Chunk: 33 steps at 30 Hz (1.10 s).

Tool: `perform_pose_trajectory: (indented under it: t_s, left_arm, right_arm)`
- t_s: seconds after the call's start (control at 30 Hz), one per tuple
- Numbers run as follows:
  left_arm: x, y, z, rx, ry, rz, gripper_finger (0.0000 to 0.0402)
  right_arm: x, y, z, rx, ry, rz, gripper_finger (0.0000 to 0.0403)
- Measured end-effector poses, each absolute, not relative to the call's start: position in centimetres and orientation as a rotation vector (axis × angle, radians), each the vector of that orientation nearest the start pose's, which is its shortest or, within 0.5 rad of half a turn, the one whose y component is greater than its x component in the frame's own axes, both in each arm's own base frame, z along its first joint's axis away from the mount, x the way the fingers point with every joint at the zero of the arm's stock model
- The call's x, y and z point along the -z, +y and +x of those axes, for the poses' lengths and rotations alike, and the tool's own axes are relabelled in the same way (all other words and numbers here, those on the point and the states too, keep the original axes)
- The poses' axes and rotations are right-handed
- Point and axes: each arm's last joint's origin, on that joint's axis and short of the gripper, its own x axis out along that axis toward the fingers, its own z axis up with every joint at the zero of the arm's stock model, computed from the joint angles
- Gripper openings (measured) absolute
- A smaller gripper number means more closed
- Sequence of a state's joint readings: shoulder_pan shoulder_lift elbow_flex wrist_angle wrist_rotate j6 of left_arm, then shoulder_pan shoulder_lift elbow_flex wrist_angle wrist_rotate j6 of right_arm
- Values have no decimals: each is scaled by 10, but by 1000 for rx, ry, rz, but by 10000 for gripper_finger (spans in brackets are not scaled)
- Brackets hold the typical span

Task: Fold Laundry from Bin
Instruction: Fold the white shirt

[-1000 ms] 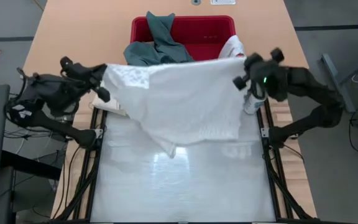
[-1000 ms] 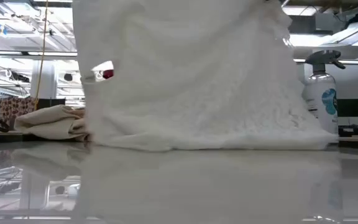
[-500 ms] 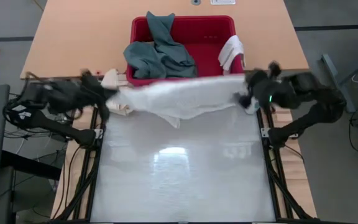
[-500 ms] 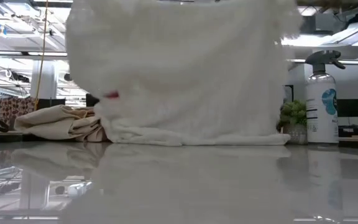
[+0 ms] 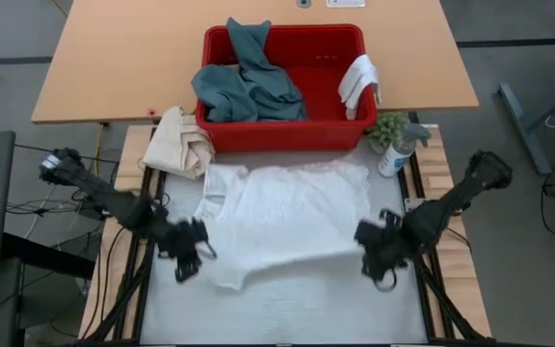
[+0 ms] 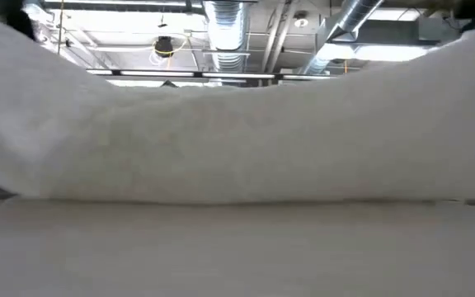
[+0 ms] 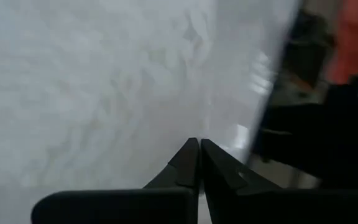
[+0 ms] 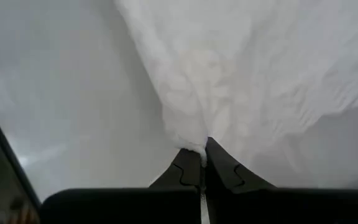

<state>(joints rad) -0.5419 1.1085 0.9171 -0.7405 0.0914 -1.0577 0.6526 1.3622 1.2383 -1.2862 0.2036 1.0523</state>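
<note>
The white textured cloth (image 5: 287, 217) lies spread across the table in front of the red bin (image 5: 282, 135). Its far part rests on the table. Its near edge (image 6: 237, 140) is held up at both corners and sags in the middle. My left gripper (image 5: 198, 253) is shut at the near left corner. My right gripper (image 5: 366, 249) is shut at the near right corner. In the bin lies a teal-green garment (image 5: 244, 82), and a small white cloth (image 5: 357, 82) hangs over the bin's right rim. My left gripper is shut at the cloth's near left corner (image 7: 166, 124), slanting down from the table's left. The wrist view does not show the cloth between the fingertips. That corner stands raised off the table. My right gripper pinches a bunched bit of the cloth's near right corner (image 8: 194, 140) between its two fingertips, pointing steeply down. The cloth fans out from the pinch toward the far side. The corner is raised, and the rest lies on the table.
A cream canvas bundle (image 5: 181, 140) lies at the bin's left front corner. A spray bottle (image 5: 396, 152) and a small green plant (image 5: 385, 125) stand at its right front corner. The white table surface (image 5: 287, 308) runs bare toward the near edge.
Both grippers have swung down and toward the table's near edge, tipping to point downward, still shut on the cloth's corners. The cloth, which hung high in front of the bin, has been drawn out flat over the table.
</note>
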Motion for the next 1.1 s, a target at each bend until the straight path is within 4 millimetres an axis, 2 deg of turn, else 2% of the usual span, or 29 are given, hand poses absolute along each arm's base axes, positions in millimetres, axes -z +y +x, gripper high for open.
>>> perform_pose_trajectory:
  t_s: [0.1,0.27,0.37,0.47,0.63,0.73,0.87,1.0,1.1]
  left_arm:
    - [-250,-135,179,77,1132,-818,0]
    - [-224,-160,174,36,1183,-889,0]
    - [-216,-168,171,-7,1203,-891,0]
    - [-213,-175,169,19,1215,-887,11]
    - [-220,-187,169,81,1127,-941,68]
    - [-223,-191,169,89,1080,-975,111]
    - [-226,-189,170,80,1058,-1017,150]
    - [-243,-175,170,46,893,-1041,158]
    - [-263,-153,170,-28,701,-1068,159]
  right_arm:
    - [-274,157,187,322,1366,266,23]
    - [-242,188,191,288,1467,190,36]
    - [-228,206,192,208,1528,180,82]
    - [-223,220,191,88,1569,210,138]
    - [-227,236,182,-1,1538,281,223]
    - [-233,237,176,4,1517,282,249]
    - [-240,227,179,99,1365,227,252]
    - [-242,203,192,311,1201,111,248]
    - [-247,175,205,429,1159,35,248]
